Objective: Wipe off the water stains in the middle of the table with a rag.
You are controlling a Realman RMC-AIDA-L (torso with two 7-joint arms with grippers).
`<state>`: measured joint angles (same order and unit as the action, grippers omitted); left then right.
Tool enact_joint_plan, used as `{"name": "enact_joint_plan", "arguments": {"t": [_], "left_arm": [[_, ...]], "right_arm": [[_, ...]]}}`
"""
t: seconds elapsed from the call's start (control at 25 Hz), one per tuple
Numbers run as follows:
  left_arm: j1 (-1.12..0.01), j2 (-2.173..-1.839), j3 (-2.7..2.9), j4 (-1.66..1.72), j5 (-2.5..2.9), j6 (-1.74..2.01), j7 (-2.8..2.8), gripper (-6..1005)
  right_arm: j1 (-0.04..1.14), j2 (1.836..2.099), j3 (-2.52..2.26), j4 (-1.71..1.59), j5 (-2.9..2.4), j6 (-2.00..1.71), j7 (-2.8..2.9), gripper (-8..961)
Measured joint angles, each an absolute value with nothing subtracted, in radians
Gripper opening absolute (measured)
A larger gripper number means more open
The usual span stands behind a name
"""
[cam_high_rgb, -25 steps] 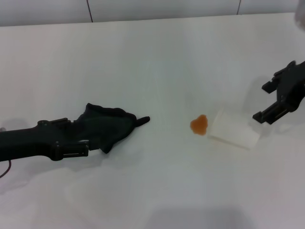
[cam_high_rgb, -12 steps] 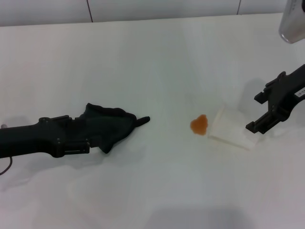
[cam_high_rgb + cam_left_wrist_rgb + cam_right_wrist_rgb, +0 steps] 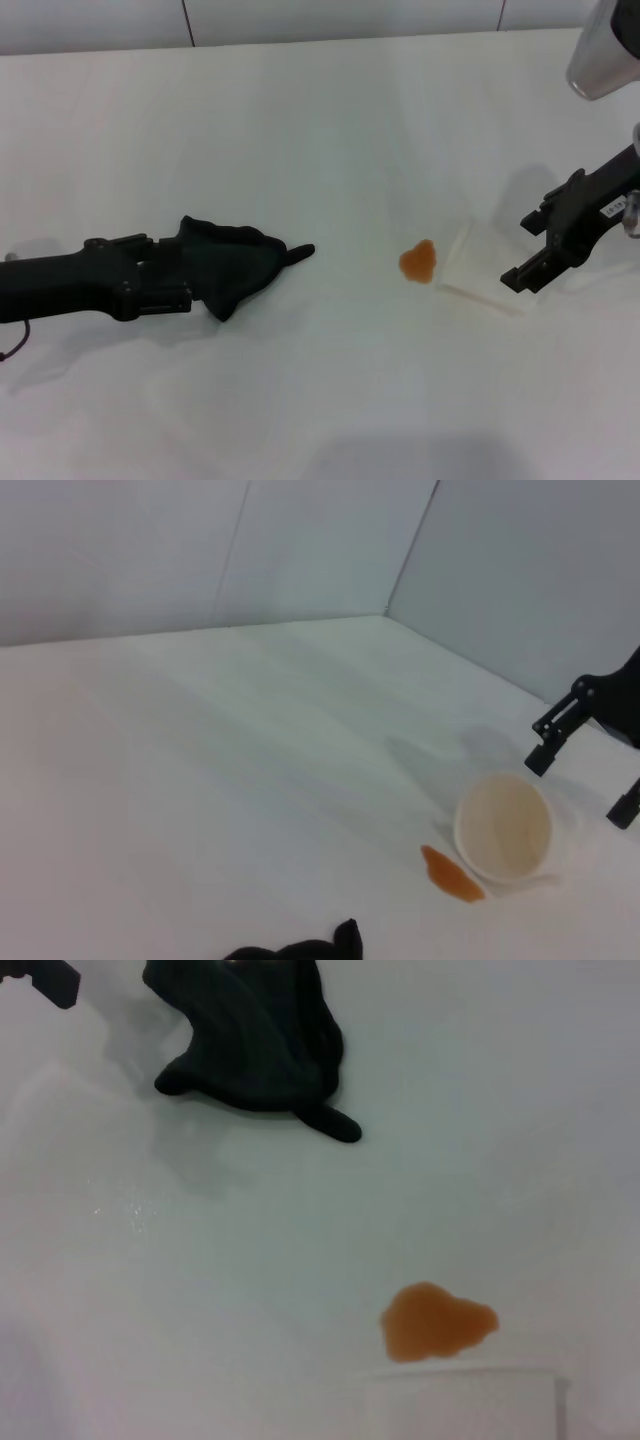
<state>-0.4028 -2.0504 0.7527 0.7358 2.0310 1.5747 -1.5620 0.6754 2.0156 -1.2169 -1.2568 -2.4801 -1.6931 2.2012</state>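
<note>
The water stains form one small orange-brown blot in the middle of the white table. The black rag lies bunched to its left, its thin corner pointing at the blot. My left gripper hovers open at the rag's left side, its tips above the cloth. A translucent whitish cup lies on its side just right of the blot. My right gripper hangs open at the cup's right end, nothing between its fingers. The right wrist view shows the rag, the blot and the cup's edge.
The left wrist view shows the cup's mouth facing the blot, the right gripper beyond it, and a bit of rag. A grey metal part of the right arm hangs at the back right. A wall borders the table's far edge.
My right gripper has moved left and nearer, up to the cup's right end, and the grey arm part has come further into view. My left gripper has edged slightly toward the rag, which has not moved.
</note>
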Motion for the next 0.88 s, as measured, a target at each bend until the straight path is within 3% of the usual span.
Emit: {"name": "enact_joint_plan", "arguments": {"t": [0.88], "left_arm": [[-0.406,-2.052,0.758,0.735,2.031,1.563,-1.564,875]], "right_arm": [[0.671,2.015,-1.26,-1.19,-2.48,-1.615,2.2,842]]}}
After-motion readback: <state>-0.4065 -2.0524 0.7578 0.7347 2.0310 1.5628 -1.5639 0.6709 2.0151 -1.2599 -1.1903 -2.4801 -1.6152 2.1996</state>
